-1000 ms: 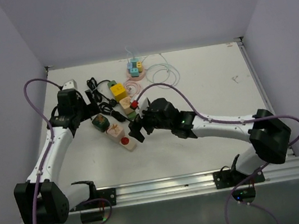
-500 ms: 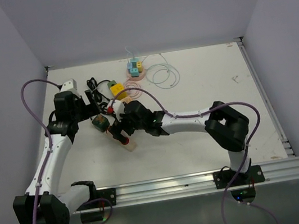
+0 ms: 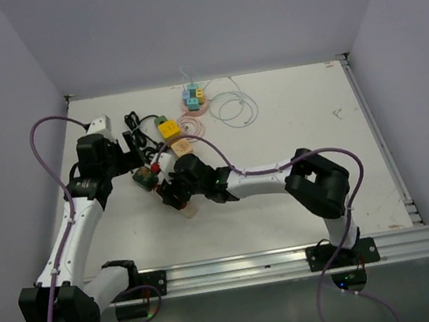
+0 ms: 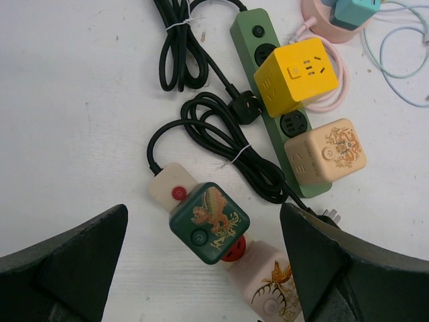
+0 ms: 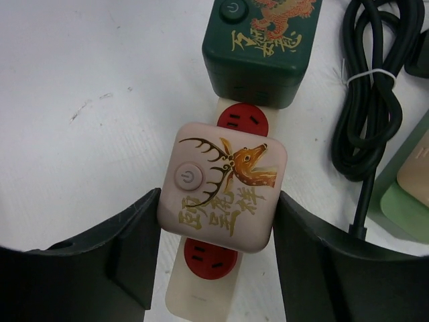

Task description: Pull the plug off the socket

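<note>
While the left gripper [image 4: 204, 218] gapes empty, the right gripper [image 5: 218, 204] pinches the pink plug [image 5: 224, 181] seated in the cream strip [image 5: 196, 296].

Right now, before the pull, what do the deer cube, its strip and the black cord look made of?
Deer cube: pale pink moulded plastic, satin finish, rounded edges, printed deer. Strip: cream hard plastic, smooth, red socket faces. Black cord: probably rubbery or PVC jacket; it bends in soft loops with slight sheen.
</note>
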Robot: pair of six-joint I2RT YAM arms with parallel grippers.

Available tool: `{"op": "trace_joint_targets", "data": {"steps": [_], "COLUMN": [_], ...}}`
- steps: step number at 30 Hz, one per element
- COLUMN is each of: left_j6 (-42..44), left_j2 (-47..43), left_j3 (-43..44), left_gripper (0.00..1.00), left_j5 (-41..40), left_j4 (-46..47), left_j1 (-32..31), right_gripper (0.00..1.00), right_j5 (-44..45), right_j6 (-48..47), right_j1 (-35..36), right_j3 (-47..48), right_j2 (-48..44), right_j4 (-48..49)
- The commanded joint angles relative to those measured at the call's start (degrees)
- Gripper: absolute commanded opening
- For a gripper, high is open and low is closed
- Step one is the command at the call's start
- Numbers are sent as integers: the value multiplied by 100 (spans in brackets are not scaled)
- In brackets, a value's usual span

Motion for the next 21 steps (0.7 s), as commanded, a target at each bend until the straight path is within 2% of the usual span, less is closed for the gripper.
{"op": "trace_joint_targets", "data": {"steps": [1, 7, 9, 10, 11, 12, 14, 19, 21], "left_j6": [183, -1, -80, -133, -151, -291, -458, -740, -723], "left_j2": [-245, -333, -360, -377, -369, -360, -421, -1087, -1238], "left_j3": [-111, -216, -208, -190, -199, -234, -549, -1866, -2079], "left_gripper": [99, 98, 95, 95, 95, 95, 95, 93, 93], "left_j5": [323, 438, 211, -339, -536, -677, -749, -477, -450], "left_j4": [316, 369, 413, 396, 413, 413, 648, 1686, 1942], "left_j1": [-1, -54, -343, -579, -1104, -1353, -1818, -2268, -2471], "right_gripper": [37, 31, 29, 29, 29, 29, 29, 31, 30], "right_j5": [110, 75, -127, -171, -215, -276, -514, -787, -839], "right_j6": [-114, -413, -492, -509, -510, -510, -475, -536, -492], "right_j1": [25, -2, -37, -54, -81, -159, -265, -538, -616], "right_j3": [-421, -1186, -1474, -1598, -1721, -1949, -2179, -2873, -3092], "right_j2": [-749, -1654, -1839, -2049, -2147, -2269, -2594, -3087, -3210], "right_j4": [83, -302, -443, -453, -444, -444, -409, -242, -120]}}
